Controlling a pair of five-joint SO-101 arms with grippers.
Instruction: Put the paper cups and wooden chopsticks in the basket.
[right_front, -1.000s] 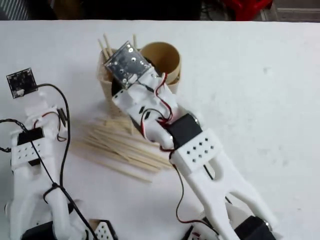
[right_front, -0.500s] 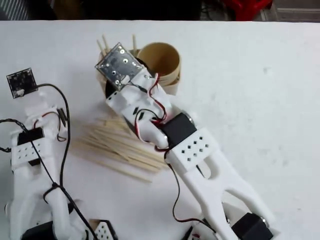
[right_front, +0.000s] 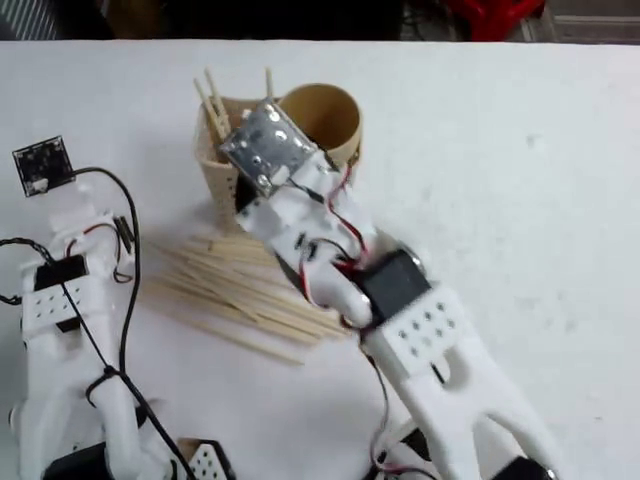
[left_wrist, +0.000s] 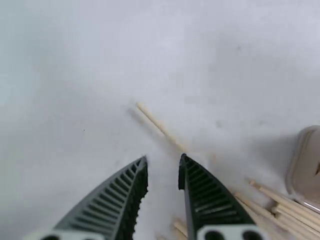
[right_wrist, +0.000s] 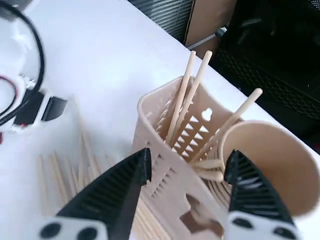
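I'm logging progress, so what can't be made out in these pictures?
- High view: the right arm covers the basket, so chopsticks inside can't be counted.
- Right wrist view: the right gripper hides the paper cup base.
- Left wrist view: the loose chopsticks run off the edge.

We record a white table (right_front: 520, 180) with a few faint marks on its surface. Beyond its far edge lies a dark strip. In that strip, a red object (right_front: 495, 15) sits toward the far right corner and a grey slatted panel (right_front: 25, 18) toward the far left corner. In the right wrist view we also note a brown cardboard panel (right_wrist: 210, 20) just beside a black mesh surface (right_wrist: 270, 45), both beyond the table edge.
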